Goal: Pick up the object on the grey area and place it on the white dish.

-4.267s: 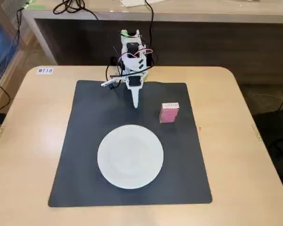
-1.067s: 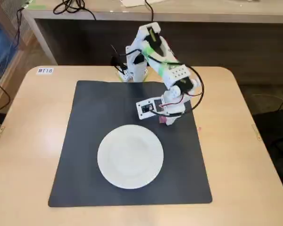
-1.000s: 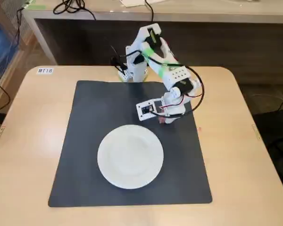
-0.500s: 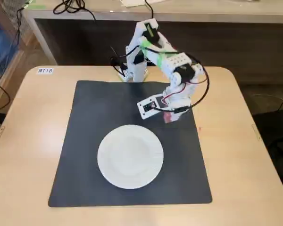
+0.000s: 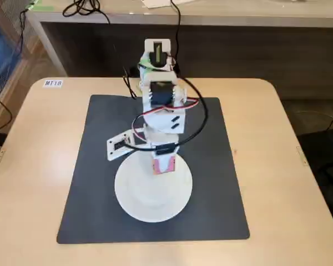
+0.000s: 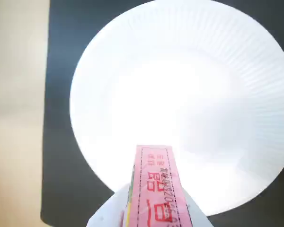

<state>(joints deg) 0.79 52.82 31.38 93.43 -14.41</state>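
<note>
The small pink box (image 5: 162, 165) with a whitish label face is held in my gripper (image 5: 162, 164), which is shut on it above the far part of the white dish (image 5: 153, 191). In the wrist view the pink box (image 6: 157, 187) sticks out from the bottom edge between my white fingers (image 6: 109, 210), above the ribbed white dish (image 6: 189, 94). The box hangs over the plate; I cannot tell whether it touches it. The dark grey mat (image 5: 100, 166) lies under the plate and also shows in the wrist view (image 6: 61, 118).
The beige tabletop (image 5: 39, 166) surrounds the mat on all sides. The arm's base (image 5: 157, 55) stands at the mat's far edge with cables (image 5: 194, 111) looping to its right. A desk edge with wires runs along the back.
</note>
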